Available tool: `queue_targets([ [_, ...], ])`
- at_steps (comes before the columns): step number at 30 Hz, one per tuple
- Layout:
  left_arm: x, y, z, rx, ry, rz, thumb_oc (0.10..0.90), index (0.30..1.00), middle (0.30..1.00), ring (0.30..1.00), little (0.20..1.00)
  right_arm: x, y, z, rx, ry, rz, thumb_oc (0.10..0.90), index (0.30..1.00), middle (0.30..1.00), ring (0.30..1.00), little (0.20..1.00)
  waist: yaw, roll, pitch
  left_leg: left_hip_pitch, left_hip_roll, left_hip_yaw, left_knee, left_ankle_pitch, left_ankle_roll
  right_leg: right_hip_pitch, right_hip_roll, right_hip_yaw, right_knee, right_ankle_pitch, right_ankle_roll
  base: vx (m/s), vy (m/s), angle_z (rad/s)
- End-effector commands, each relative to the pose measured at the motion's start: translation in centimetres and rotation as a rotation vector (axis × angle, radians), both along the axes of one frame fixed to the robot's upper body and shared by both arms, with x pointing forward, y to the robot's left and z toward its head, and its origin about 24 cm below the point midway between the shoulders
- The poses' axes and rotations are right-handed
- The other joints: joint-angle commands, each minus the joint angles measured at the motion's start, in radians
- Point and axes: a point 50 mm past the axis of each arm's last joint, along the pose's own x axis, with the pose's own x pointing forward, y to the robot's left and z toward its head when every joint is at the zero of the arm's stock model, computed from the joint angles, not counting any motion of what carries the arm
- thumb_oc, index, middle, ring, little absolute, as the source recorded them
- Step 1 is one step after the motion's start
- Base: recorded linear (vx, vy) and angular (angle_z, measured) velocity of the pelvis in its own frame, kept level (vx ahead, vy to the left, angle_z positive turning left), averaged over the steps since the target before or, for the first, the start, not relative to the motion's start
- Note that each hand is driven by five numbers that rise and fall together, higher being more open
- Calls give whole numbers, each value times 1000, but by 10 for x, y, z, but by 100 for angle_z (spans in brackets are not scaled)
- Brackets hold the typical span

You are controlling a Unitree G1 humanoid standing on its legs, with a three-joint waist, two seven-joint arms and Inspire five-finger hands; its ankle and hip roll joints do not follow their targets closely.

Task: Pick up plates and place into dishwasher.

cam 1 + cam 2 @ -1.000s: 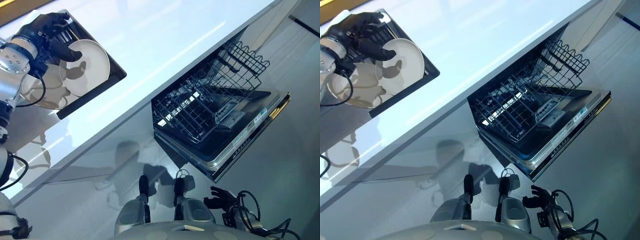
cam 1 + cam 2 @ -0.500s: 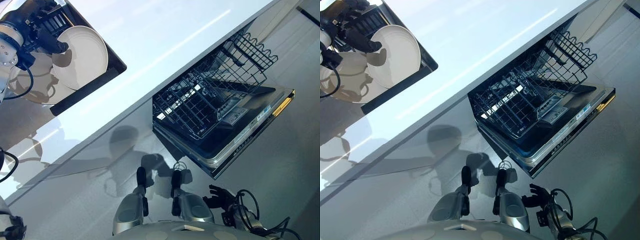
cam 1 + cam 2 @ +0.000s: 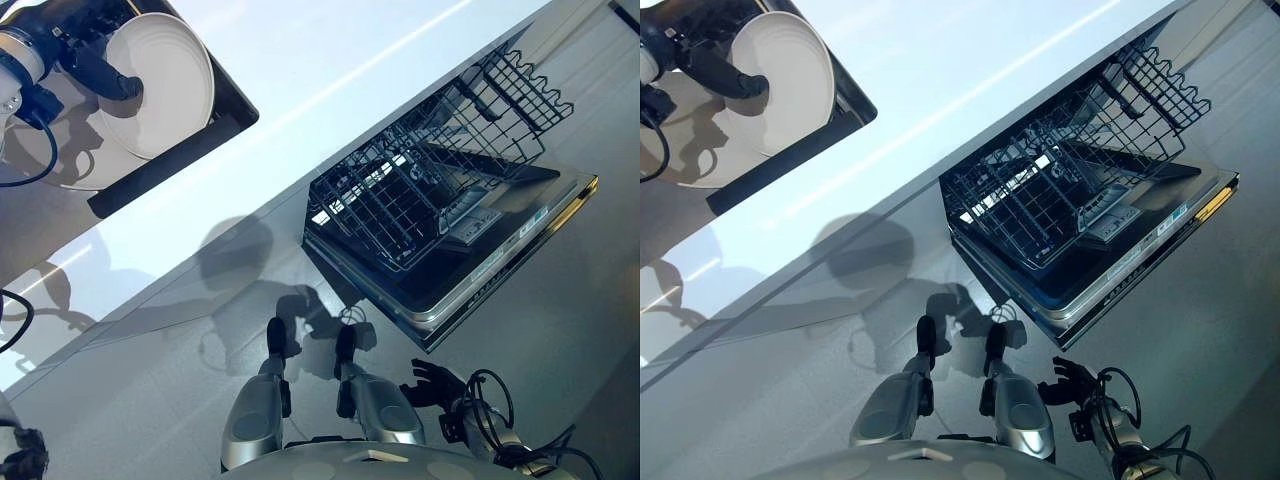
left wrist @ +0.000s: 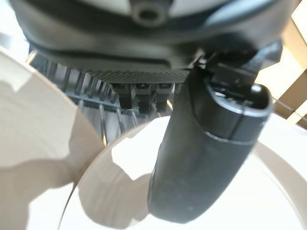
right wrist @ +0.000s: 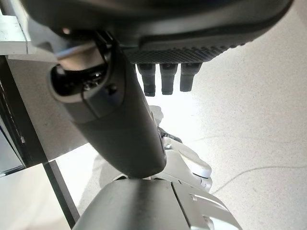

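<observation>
While my left hand point(image 3: 70, 55) is open around the plate point(image 3: 165, 85) at its rim, thumb point(image 4: 206, 158) across the white face and the fingers behind it, the plate stands tilted over the dark drying rack point(image 3: 215, 125) at the far left end of the white surface point(image 3: 330, 50). A second plate point(image 3: 60, 150) lies flat just beside it, partly under my forearm. The long front edge of the surface runs diagonally between the rack and the dishwasher point(image 3: 470, 270), and the stretch between them is bare. The dishwasher door point(image 3: 500, 285) lies folded down over the floor point(image 3: 150, 380); the wire basket point(image 3: 430, 190) is pulled out above it and holds no dishes that I can see.

Compared with one second ago, my left hand is lower at the plate. The whole view has shifted, so the camera moved.

My right hand point(image 3: 1072, 380) hangs low beside the open door, well apart from it, fingers loosely released and grasping nothing.
</observation>
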Motion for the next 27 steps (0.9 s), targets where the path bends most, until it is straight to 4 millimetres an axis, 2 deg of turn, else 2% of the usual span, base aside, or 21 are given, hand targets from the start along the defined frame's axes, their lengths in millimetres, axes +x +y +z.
queue_targets([
  [1,-14,8,48,-17,-107,30,800,900,900,900,900,-18,-12,-3,-23,42,8,800,900,900,900,900,-15,49,-45,26,-15,69,1,-82,-10,-62,-73,48,59,64,176,0,0,0],
  [5,-9,4,39,-36,-19,-12,800,900,900,900,900,-16,-11,-2,-27,42,9,800,900,900,900,900,-13,50,-48,27,-16,68,1,-81,-10,-59,-73,45,59,64,176,0,0,0],
  [12,-8,3,35,-52,12,-30,800,900,900,900,900,-19,-11,-4,-32,56,-1,800,900,900,900,900,-8,54,-65,41,-17,61,1,-86,-12,-44,-74,36,56,63,177,3,-3,0],
  [13,-8,3,35,-59,9,-34,624,749,749,749,724,-21,-11,-4,-36,60,-4,800,900,900,900,900,-8,57,-71,44,-18,61,1,-87,-12,-41,-74,35,55,62,176,18,-8,3],
  [14,-8,3,36,-59,7,-35,416,571,571,571,516,-22,-12,-5,-37,63,-5,800,900,900,900,900,-8,59,-76,47,-19,60,1,-88,-12,-38,-74,34,55,61,176,0,0,0],
  [16,-9,3,37,-61,-4,-39,100,300,300,300,200,-24,-12,-5,-43,71,-10,800,900,900,900,900,-7,64,-87,52,-20,57,1,-90,-13,-31,-74,35,52,59,175,16,-7,0],
  [27,-15,14,37,-105,-36,-14,100,300,300,300,200,-41,-18,-9,-56,122,-33,800,900,900,900,900,-6,91,-161,94,-31,39,1,-107,-19,22,-74,39,30,41,165,44,-2,0],
])
